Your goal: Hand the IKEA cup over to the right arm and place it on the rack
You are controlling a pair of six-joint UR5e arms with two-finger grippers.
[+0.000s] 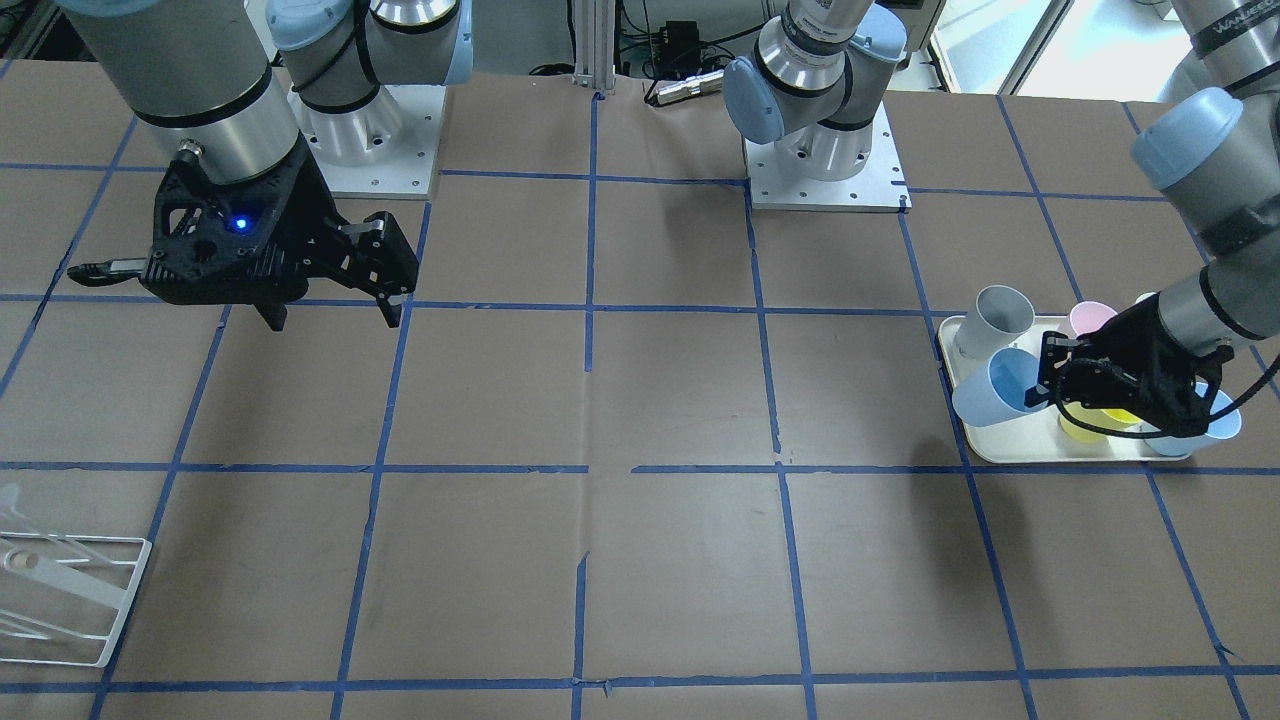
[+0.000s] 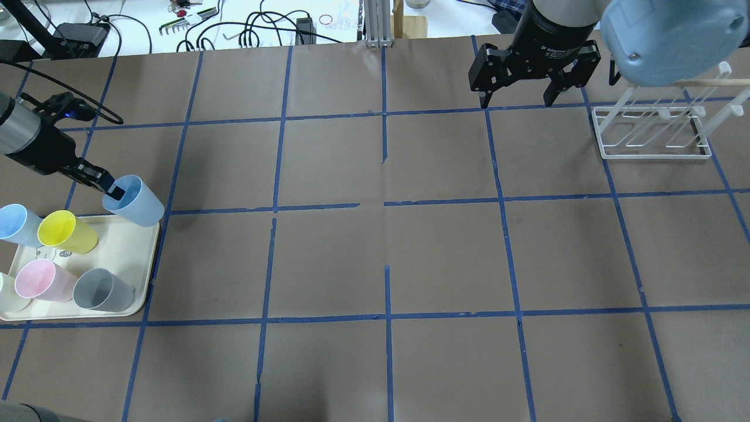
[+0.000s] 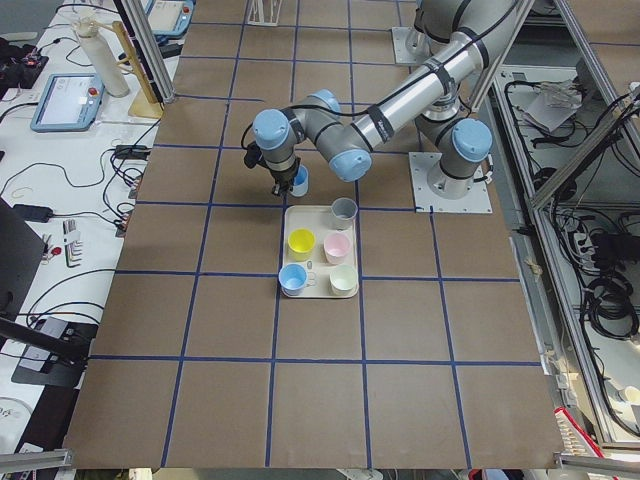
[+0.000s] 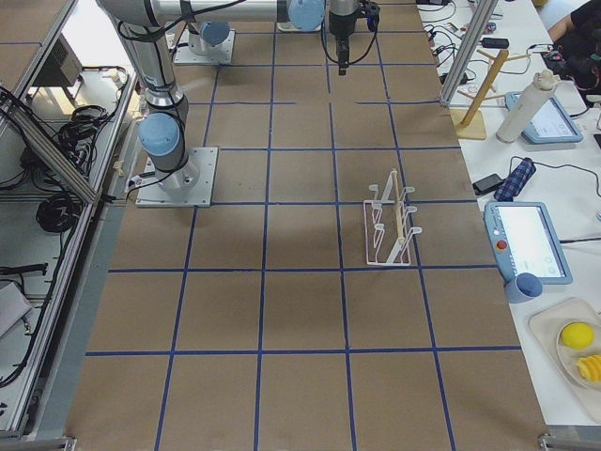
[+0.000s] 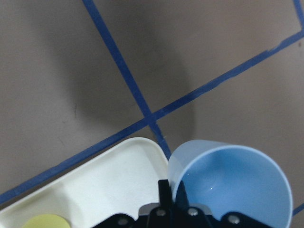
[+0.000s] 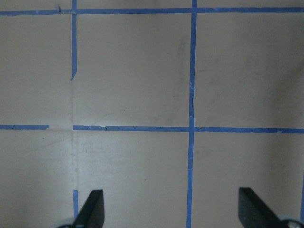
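Overhead: jaws of the left arm (image 2: 29, 143) pinch the rim of the tilted IKEA cup (image 2: 133, 201), its long axis 10-to-4 o'clock. Jaws of the right arm (image 2: 551, 29) gape empty, well apart at 2 o'clock, near the rack (image 2: 656, 156).

We see a brown surface (image 2: 445, 258) gridded with blue tape. At the overhead frame's lower left sits a cream tray (image 2: 126, 246) with a yellow cup (image 2: 67, 231), pink cup (image 2: 41, 280), grey cup (image 2: 102, 290) and pale-blue cup (image 2: 17, 224). The IKEA cup (image 2: 137, 202) is the same pale blue. The rack (image 2: 656, 156), upper right, is white. The left gripper (image 2: 114, 190) and right gripper (image 2: 518, 99) are black.
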